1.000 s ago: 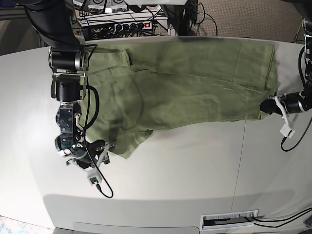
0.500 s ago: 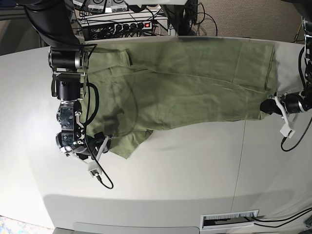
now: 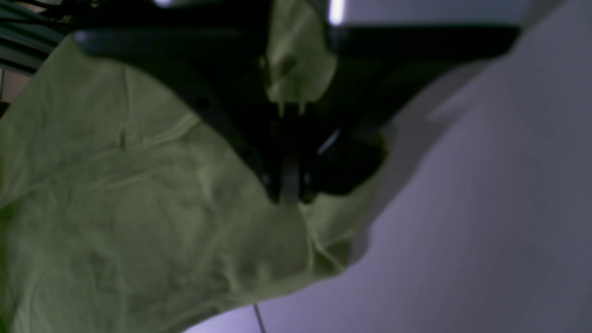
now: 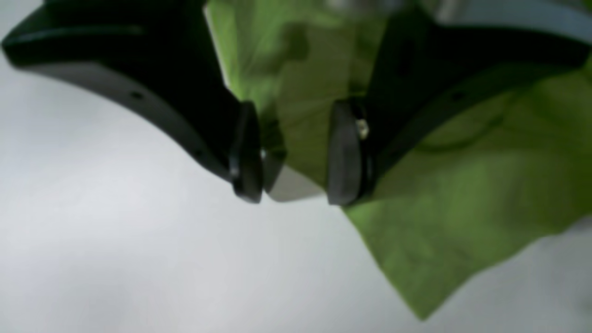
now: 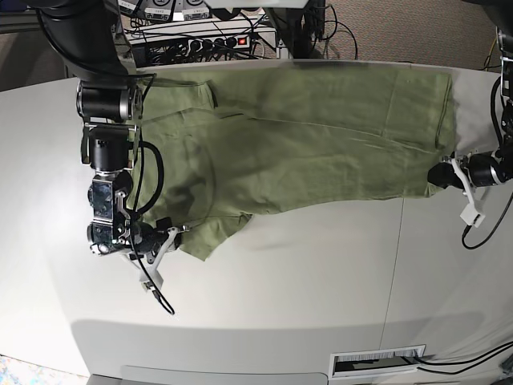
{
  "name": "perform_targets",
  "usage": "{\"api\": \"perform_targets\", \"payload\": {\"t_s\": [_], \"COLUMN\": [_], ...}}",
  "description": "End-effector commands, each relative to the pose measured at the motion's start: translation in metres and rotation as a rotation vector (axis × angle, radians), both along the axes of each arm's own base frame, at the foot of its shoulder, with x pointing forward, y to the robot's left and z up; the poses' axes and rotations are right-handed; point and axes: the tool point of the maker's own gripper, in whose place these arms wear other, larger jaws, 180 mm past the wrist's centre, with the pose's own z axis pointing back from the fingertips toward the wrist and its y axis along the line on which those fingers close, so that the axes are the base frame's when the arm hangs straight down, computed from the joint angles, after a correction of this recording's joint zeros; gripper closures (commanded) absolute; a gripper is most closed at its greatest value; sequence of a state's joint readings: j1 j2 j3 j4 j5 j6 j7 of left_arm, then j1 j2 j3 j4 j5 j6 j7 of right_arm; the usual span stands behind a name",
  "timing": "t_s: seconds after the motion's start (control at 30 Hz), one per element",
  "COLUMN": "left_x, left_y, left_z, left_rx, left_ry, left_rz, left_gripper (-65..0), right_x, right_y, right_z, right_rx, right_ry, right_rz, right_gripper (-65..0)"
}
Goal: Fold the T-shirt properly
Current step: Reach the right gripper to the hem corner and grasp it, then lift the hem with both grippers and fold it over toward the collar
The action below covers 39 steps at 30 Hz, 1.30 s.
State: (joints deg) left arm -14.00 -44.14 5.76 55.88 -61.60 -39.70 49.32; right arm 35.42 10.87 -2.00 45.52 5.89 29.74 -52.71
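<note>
Left claw (image 5: 439,174) – clamped on T-shirt (image 5: 304,144) corner | right claw (image 4: 293,152) – jaws apart, straddling shirt's pointed edge | T-shirt spread across white desk (image 5: 321,273)

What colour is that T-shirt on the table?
Plain olive green, no print; the T-shirt shows best in the base view.

txt: none legible | labels: none | T-shirt (image 5: 304,136): no print
</note>
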Motion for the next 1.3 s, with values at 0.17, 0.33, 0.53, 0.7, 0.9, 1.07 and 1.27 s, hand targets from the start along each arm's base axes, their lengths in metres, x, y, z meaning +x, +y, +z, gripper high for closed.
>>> {"api": "perform_targets", "payload": {"t_s": [0.17, 0.33, 0.53, 0.7, 0.9, 1.07, 1.27], "left_x": [0.014, 0.014, 0.014, 0.014, 0.014, 0.015, -0.001], "left_y": [0.009, 0.009, 0.009, 0.009, 0.009, 0.006, -0.016], "left_z": [0.019, 0.019, 0.019, 0.019, 0.019, 0.025, 0.046], "left_rx": [0.001, 0.000, 0.000, 0.000, 0.000, -0.040, -0.137], "left_ry": [-0.056, -0.057, -0.058, -0.058, -0.057, -0.059, 0.017], "left_rz": [0.012, 0.013, 0.013, 0.013, 0.013, 0.021, -0.072], "left_gripper": [0.0, 0.0, 0.0, 0.0, 0.0, 0.0, 0.0], "right_x": [-0.033, -0.032, -0.031, -0.031, -0.016, 0.000, -0.005], "right_y": [-0.004, -0.004, 0.002, 0.026, 0.037, 0.039, 0.039], "right_z": [-0.016, -0.012, -0.006, 0.019, 0.063, 0.103, 0.097], "right_rx": [-0.025, -0.030, 0.006, 0.114, 0.129, 0.088, 0.087], "right_ry": [0.189, 0.201, 0.209, 0.208, 0.097, -0.045, -0.033], "right_rz": [0.013, 0.015, 0.016, 0.074, 0.123, 0.155, 0.155], "right_gripper": [-11.9, -0.5, 0.0, 0.0, 0.0, 0.0, 0.0]}}
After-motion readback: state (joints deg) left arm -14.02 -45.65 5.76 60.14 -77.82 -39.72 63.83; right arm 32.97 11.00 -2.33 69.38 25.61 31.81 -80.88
